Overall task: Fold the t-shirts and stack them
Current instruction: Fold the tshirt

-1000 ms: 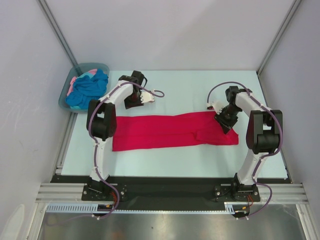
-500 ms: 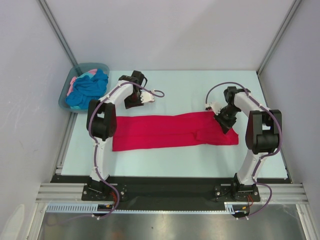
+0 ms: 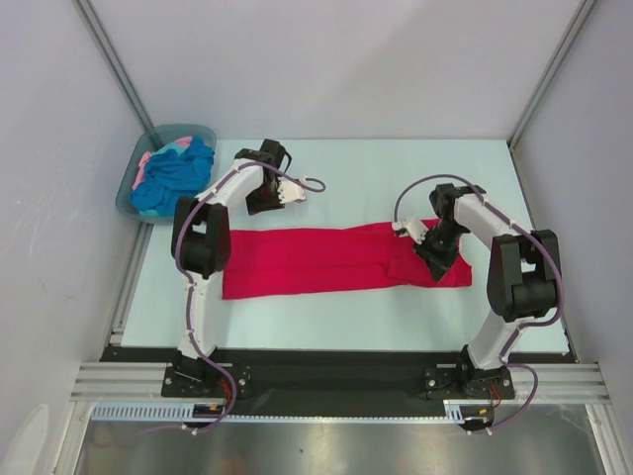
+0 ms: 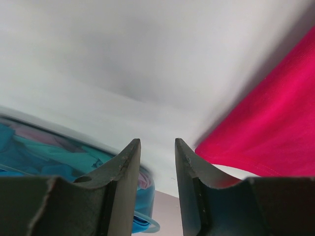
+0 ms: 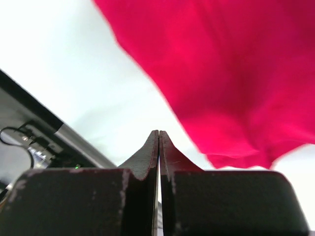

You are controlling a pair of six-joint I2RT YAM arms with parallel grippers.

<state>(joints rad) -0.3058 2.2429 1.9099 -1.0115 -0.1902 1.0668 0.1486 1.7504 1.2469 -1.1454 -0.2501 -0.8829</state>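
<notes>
Close by the right end effector, fingers pressed together on nothing, lies the red shirt's right end, its long axis running left-right across the tabletop.

The pale, flat desk is carrying a crimson-red cloth t-shirt lying as a long band, with a grey-teal plastic tub sitting at its far left corner.

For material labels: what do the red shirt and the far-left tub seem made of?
The red shirt: soft matte cloth, possibly cotton; it lies limp and creased. The tub: smooth grey-teal plastic, it seems, with a rigid rounded rim.
</notes>
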